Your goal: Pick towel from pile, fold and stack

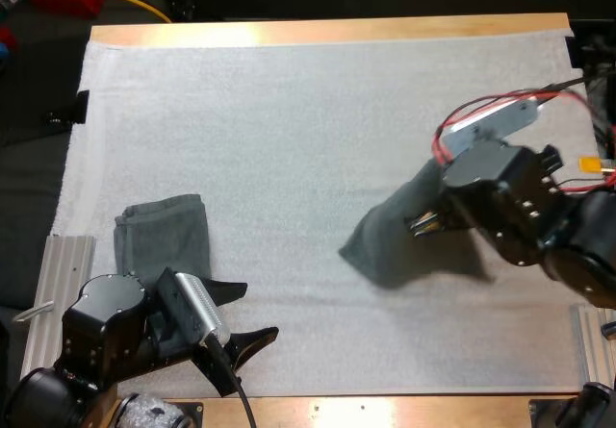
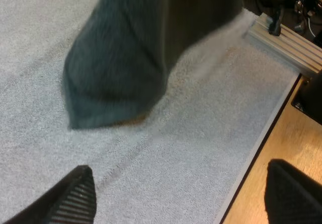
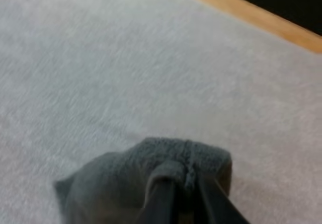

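A dark grey-green towel [image 1: 390, 245] hangs over the right half of the white mat [image 1: 289, 111]. My right gripper [image 1: 425, 223] is shut on its upper end. In the right wrist view the gripper [image 3: 183, 179] pinches a bunched fold of the towel [image 3: 100, 189], which droops toward the mat. A second towel [image 1: 164, 236] lies folded flat at the mat's near left. My left gripper [image 1: 256, 311] stands open just right of it, high over the mat, holding nothing. Seen from the left wrist, its fingers [image 2: 75, 199] are wide apart and the hanging towel [image 2: 121, 68] is ahead of them.
Aluminium rails sit at the mat's left edge [image 1: 63, 274] and right edge [image 1: 592, 337]; the right rail [image 2: 284, 38] lies beyond the hanging towel. Bare wooden table [image 2: 271, 153] borders the mat's near side. The far wooden edge [image 3: 241, 10] lies past the mat.
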Robot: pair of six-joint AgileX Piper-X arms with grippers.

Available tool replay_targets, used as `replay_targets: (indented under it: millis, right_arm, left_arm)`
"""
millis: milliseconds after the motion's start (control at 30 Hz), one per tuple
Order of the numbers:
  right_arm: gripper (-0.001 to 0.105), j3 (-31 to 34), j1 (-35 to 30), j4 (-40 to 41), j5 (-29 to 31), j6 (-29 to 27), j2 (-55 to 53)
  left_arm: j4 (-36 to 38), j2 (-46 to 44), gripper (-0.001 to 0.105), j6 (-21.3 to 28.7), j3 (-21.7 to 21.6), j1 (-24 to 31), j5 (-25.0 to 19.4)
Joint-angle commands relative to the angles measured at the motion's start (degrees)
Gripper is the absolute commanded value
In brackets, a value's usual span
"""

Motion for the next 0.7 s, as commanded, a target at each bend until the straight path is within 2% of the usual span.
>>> replay_targets:
  millis: [0,133,300,433,567,667]
  right_arm:
    - [0.000,-1.02,-0.16,-0.16,0.43,-0.73,-0.50]
    - [0.000,-1.26,-0.16,-0.30,-8.66,-0.39,-0.06]
    - [0.000,-1.26,-0.16,-0.30,-12.32,1.79,3.22]
    - [0.000,-1.26,0.18,-0.30,-17.65,2.00,8.61]
    - [0.000,-1.26,0.20,-1.57,-20.54,2.51,14.32]
    - [0.000,-1.26,0.20,-5.77,-26.75,2.60,17.23]
  left_arm:
    - [-0.01,-0.01,0.067,-0.57,-0.10,-0.20,0.62]
    - [-0.01,-0.01,0.067,-0.57,-0.10,-0.20,0.62]
    - [-0.01,-0.01,0.067,-0.57,-0.10,-0.20,0.62]
    - [-0.01,-0.01,0.067,-0.57,-0.10,-0.20,0.62]
    - [-0.01,-0.01,0.067,-0.57,-0.10,-0.20,0.62]
    - [-0.01,-0.01,0.067,-0.57,-0.10,-0.20,0.62]
